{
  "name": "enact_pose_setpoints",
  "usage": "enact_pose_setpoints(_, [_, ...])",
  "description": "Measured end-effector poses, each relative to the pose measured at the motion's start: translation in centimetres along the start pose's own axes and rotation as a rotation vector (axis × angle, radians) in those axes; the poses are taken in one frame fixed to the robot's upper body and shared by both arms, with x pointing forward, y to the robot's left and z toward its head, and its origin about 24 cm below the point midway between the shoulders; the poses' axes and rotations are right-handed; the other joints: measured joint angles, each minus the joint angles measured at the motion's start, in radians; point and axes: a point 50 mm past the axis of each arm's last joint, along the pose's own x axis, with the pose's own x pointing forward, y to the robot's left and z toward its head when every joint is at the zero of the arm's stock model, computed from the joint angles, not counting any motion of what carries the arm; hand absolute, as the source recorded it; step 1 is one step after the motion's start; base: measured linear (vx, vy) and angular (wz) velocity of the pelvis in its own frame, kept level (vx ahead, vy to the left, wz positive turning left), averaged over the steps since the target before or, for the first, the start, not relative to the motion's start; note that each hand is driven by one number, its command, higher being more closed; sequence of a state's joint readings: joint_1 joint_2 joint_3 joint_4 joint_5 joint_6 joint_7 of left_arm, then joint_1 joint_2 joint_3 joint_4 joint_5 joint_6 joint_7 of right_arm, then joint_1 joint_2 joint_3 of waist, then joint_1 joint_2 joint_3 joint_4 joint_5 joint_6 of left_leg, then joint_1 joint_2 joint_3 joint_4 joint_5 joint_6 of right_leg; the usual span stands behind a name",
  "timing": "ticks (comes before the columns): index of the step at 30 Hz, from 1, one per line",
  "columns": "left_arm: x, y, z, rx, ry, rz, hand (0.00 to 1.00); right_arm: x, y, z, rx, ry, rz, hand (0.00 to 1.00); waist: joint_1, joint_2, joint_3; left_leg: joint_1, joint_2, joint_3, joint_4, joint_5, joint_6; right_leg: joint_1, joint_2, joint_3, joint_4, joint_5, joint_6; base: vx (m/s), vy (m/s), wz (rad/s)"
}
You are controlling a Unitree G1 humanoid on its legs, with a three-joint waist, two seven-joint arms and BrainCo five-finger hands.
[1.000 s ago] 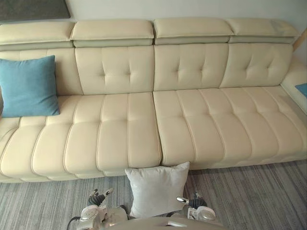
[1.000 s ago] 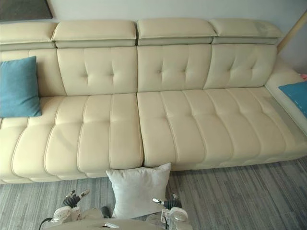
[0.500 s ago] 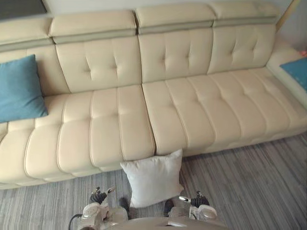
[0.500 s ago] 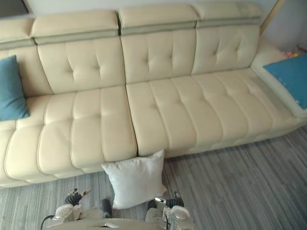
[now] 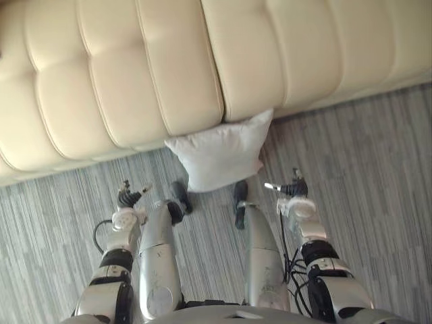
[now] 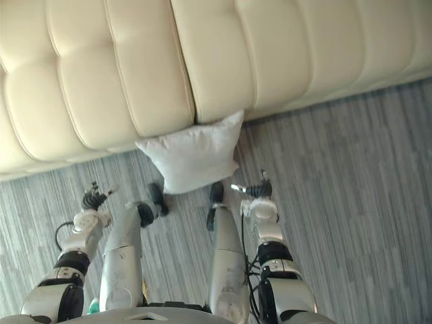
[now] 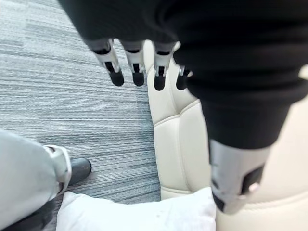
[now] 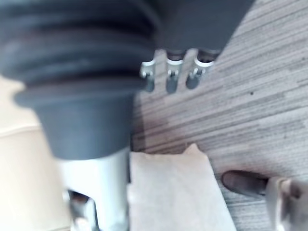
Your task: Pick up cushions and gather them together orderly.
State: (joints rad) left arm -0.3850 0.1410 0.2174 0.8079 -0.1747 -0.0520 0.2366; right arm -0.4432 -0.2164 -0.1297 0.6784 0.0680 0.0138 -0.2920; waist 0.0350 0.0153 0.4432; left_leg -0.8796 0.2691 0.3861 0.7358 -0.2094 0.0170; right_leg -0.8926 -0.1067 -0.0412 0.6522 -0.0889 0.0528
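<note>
Robot hands empty, fingers loose: left robot hand (image 5: 128,198) at 7 o'clock, right robot hand (image 5: 289,190) at 5. I see the white cushion (image 5: 216,152) at 12, touching the sofa (image 5: 121,81).

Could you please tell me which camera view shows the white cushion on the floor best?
The left eye view: the whole white cushion shows, on the carpet against the sofa. The right eye view shows it nearly the same; each wrist view cuts off part of it.
</note>
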Motion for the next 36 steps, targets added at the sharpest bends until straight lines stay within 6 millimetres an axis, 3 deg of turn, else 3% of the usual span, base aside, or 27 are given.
enact_pose_setpoints(2, [0.5, -0.7, 1.9, -0.035, -0.051, -0.006, 0.0, 0.7, 0.1, 1.9, 0.035, -0.046, -0.02, 0.0, 0.002, 0.001, 0.028, -0.062, 0.001, -0.007, 0.032, 0.002, 0.005, -0.065, -0.01, -0.001, 0.048, -0.008, 0.003, -0.07, -0.012, 0.12])
enact_pose_setpoints(7, [1.2, -3.4, 8.3, -0.134, -0.213, -0.04, 0.0, 2.1, 0.7, 10.7, 0.124, -0.282, -0.057, 0.0, 0.009, 0.0, 0.096, -0.299, 0.011, -0.036, 0.156, 0.003, 0.029, -0.311, -0.033, -0.002, 0.218, -0.055, -0.004, -0.04, -0.025, 0.16])
enact_pose_setpoints(8, [1.2, -3.4, 8.6, -0.141, -0.22, -0.04, 0.0, 2.1, 0.8, 11.2, 0.127, -0.292, -0.058, 0.0, 0.01, 0.0, 0.096, -0.313, 0.013, -0.038, 0.163, 0.002, 0.03, -0.326, -0.033, -0.002, 0.227, -0.057, -0.003, -0.02, -0.034, 0.06])
enact_pose_setpoints(9, [1.1, -3.9, 10.1, -0.162, -0.265, -0.043, 0.0, 2.1, 1.3, 13.2, 0.143, -0.342, -0.055, 0.0, 0.015, 0.0, 0.097, -0.368, 0.021, -0.047, 0.198, 0.002, 0.041, -0.38, -0.033, -0.002, 0.267, -0.06, 0.002, -0.03, -0.031, 0.05])
enact_pose_setpoints(15, [-0.8, -7.4, 17.3, -0.181, -0.496, -0.145, 0.0, 0.8, 3.2, 21.2, 0.155, -0.546, -0.046, 0.0, 0.02, 0.001, 0.109, -0.561, 0.022, -0.074, 0.277, 0.012, 0.057, -0.58, -0.055, -0.004, 0.392, -0.092, -0.008, -0.05, -0.029, 0.14])
enact_pose_setpoints(21, [-3.0, -10.0, 20.8, -0.165, -0.634, -0.215, 0.0, -0.4, 3.0, 24.8, 0.076, -0.672, -0.128, 0.0, 0.012, 0.001, 0.109, -0.676, 0.015, -0.097, 0.292, 0.025, 0.051, -0.69, -0.07, -0.021, 0.435, -0.104, -0.015, -0.05, -0.001, 0.13])
enact_pose_setpoints(22, [-3.2, -10.2, 21.0, -0.154, -0.645, -0.218, 0.0, -0.6, 2.9, 25.2, 0.068, -0.684, -0.147, 1.0, 0.012, 0.001, 0.109, -0.685, 0.014, -0.099, 0.291, 0.028, 0.05, -0.699, -0.07, -0.022, 0.437, -0.104, -0.015, -0.06, 0.003, 0.09])
enact_pose_setpoints(24, [-4.4, -11.6, 21.8, -0.152, -0.688, -0.253, 0.0, -1.3, 2.8, 26.9, 0.061, -0.73, -0.213, 1.0, 0.002, 0.001, 0.109, -0.719, 0.005, -0.105, 0.284, 0.043, 0.045, -0.739, -0.079, -0.025, 0.45, -0.104, -0.018, -0.06, 0.002, 0.17])
enact_pose_setpoints(28, [-6.3, -13.6, 22.7, -0.168, -0.743, -0.317, 0.0, -2.0, 2.8, 28.1, 0.07, -0.759, -0.28, 1.0, -0.001, 0.001, 0.109, -0.737, -0.002, -0.107, 0.26, 0.069, 0.039, -0.763, -0.082, -0.03, 0.448, -0.1, -0.03, -0.04, -0.007, 0.13])
enact_pose_setpoints(29, [-7.1, -14.3, 22.9, -0.157, -0.773, -0.33, 1.0, -2.2, 2.8, 28.7, 0.077, -0.766, -0.301, 1.0, -0.001, 0.001, 0.109, -0.741, -0.004, -0.112, 0.244, 0.082, 0.035, -0.763, -0.082, -0.04, 0.433, -0.095, -0.04, -0.05, -0.007, 0.01])
enact_pose_setpoints(33, [-8.7, -16.1, 23.2, -0.171, -0.794, -0.385, 1.0, -2.7, 2.7, 29.9, 0.106, -0.771, -0.337, 1.0, -0.002, 0.002, 0.109, -0.743, -0.017, -0.12, 0.187, 0.128, 0.023, -0.763, -0.085, -0.062, 0.402, -0.08, -0.053, -0.07, -0.011, 0.11])
enact_pose_setpoints(36, [-9.0, -16.4, 23.6, -0.179, -0.806, -0.39, 1.0, -3.1, 3.1, 30.5, 0.171, -0.759, -0.311, 1.0, -0.003, 0.003, 0.108, -0.744, -0.018, -0.128, 0.161, 0.147, 0.021, -0.761, -0.084, -0.078, 0.385, -0.072, -0.066, -0.07, -0.018, 0.05])
